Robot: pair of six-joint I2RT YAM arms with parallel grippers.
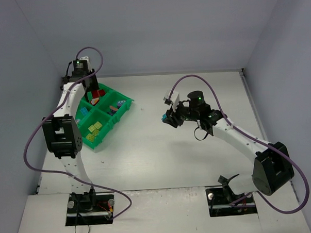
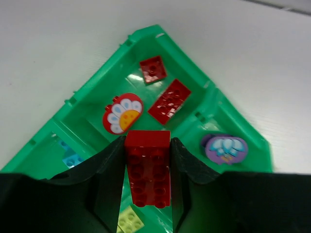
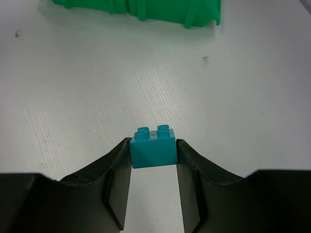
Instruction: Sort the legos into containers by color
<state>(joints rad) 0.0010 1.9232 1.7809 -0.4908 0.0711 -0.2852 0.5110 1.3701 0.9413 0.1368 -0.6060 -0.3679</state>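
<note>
Here, the left hand point(image 2: 147, 145) pinches a long red lego brick point(image 2: 147, 174) over the green plastic tray point(image 2: 160, 41) holding 3 other red pieces point(image 2: 169, 101), while the right hand point(image 3: 153, 145) pinches a cyan-blue studded brick point(image 3: 153, 151) above the white table point(image 3: 97, 97).

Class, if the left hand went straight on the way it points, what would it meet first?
Most likely the floor of the tray compartment holding red legos, with its red brick touching first; depth is unclear.

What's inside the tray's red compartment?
Three red pieces: a small square brick, a longer brick, a flower-printed piece. The left hand and its held red brick hide the near corner.
</note>
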